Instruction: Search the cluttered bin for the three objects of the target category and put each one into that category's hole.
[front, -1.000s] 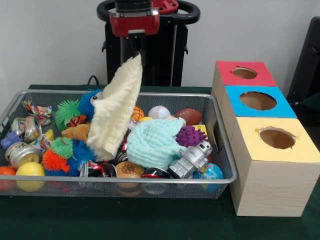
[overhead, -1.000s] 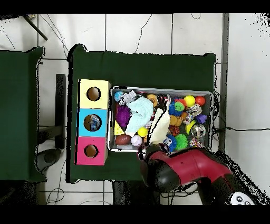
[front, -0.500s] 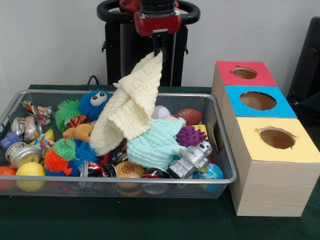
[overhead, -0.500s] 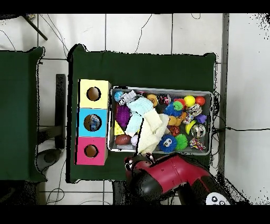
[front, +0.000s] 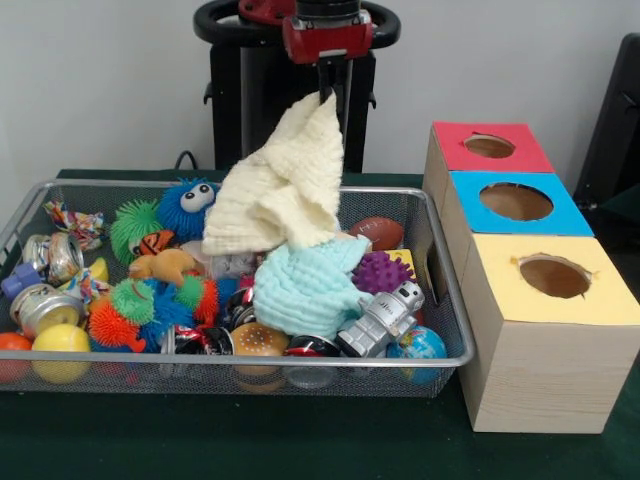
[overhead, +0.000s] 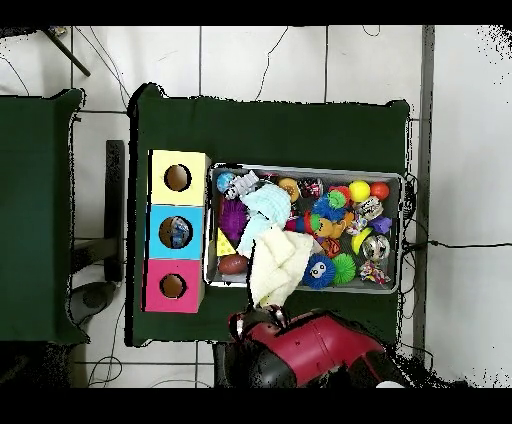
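Green counter (front: 300, 450) holding wire bin (front: 440, 300). Fingers (front: 328, 92) pinching yellow cloth (front: 280, 190) at top corner; cloth hanging below fingers, over toys.

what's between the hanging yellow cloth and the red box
In the front view, the cream-yellow cloth hangs from the gripper; toward the red box lie only the brown football and the bin's wire end wall.
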